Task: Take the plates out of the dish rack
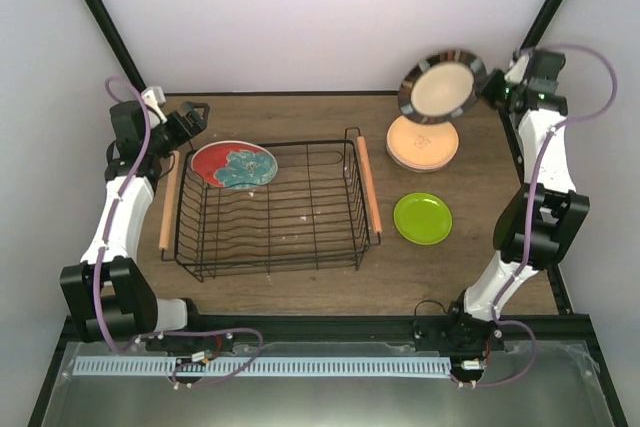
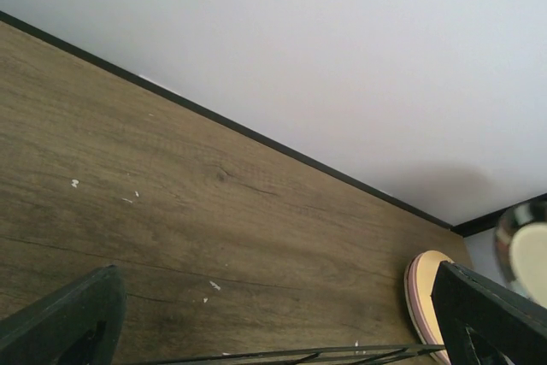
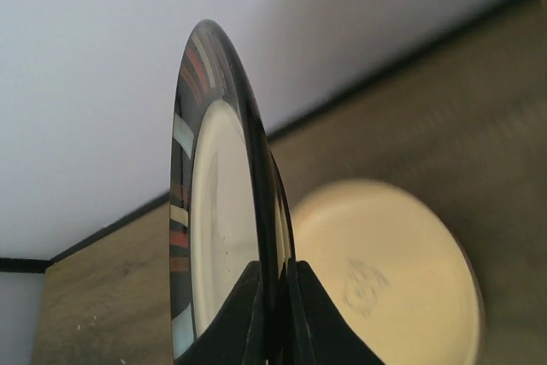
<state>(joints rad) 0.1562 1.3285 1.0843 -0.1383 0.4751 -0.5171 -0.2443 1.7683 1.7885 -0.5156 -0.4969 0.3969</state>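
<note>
The black wire dish rack (image 1: 270, 212) stands left of centre with a red plate with teal flowers (image 1: 235, 165) leaning in its far left corner. My right gripper (image 1: 490, 87) is shut on the rim of a beige plate with a dark rim (image 1: 440, 87), held on edge above a stack topped by the orange plate (image 1: 423, 142). The right wrist view shows the fingers (image 3: 248, 314) pinching that beige plate (image 3: 218, 211) over the stack (image 3: 385, 271). A small lime green plate (image 1: 422, 218) lies right of the rack. My left gripper (image 1: 190, 119) is open and empty, by the rack's far left corner.
The rack's wooden handles (image 1: 368, 185) run along its left and right sides. In the left wrist view, bare table lies between the fingers (image 2: 68, 322), with a rack wire (image 2: 342, 352) at the bottom and the stack's pink-and-orange edge (image 2: 420, 297) at right. The back wall is close.
</note>
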